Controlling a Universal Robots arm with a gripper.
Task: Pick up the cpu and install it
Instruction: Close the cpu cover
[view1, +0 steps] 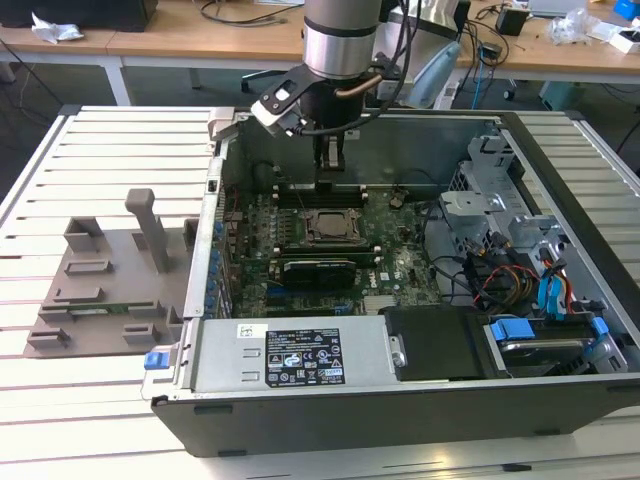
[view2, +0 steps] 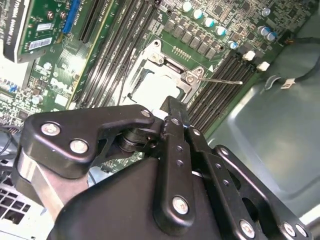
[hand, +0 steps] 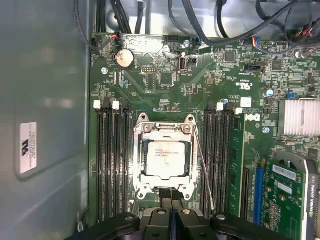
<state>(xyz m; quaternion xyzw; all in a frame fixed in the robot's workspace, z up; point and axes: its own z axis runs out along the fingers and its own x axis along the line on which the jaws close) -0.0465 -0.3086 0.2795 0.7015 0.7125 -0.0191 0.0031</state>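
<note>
Print on the case label (hand: 28, 148) is illegible.

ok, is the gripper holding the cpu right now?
No, in the first wrist view the cpu lies flat inside the socket frame, with the gripper shut at the frame's edge.

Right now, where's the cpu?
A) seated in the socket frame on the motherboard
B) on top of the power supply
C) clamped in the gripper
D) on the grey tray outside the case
A: in the first wrist view the cpu lies flat inside the socket frame, and the gripper holds nothing.
</note>
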